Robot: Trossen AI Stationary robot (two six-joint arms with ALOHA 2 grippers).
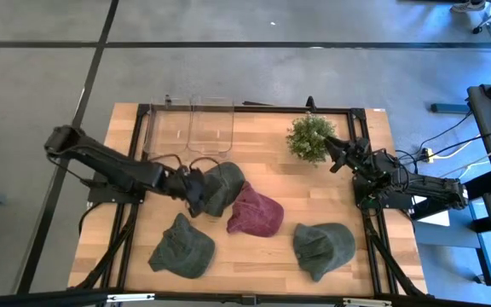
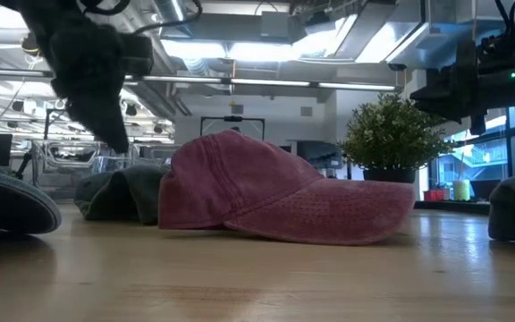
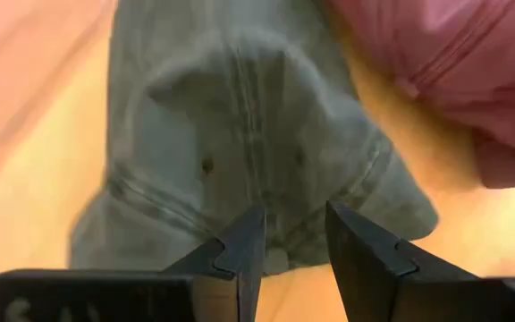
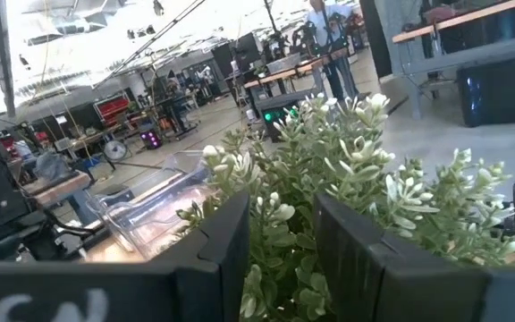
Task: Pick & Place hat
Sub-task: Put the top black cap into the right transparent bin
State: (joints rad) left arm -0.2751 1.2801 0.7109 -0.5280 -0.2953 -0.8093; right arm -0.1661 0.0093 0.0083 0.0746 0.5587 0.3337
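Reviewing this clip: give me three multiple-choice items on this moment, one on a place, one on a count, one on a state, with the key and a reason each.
1. Where is the left gripper?
A. over the plant
B. at the green cap beside the red cap
C. inside the clear bin

2. How many caps lie on the table?
A. two
B. three
C. four

3. How are the left gripper's fingers?
A. open, nothing clamped
B. shut on the red cap
C. shut on the plant

Key: 1 B, the high view puts it at the green cap next to the red cap. 2 C, three green and one red. 3 A, the left wrist view shows a gap between them above the cap.
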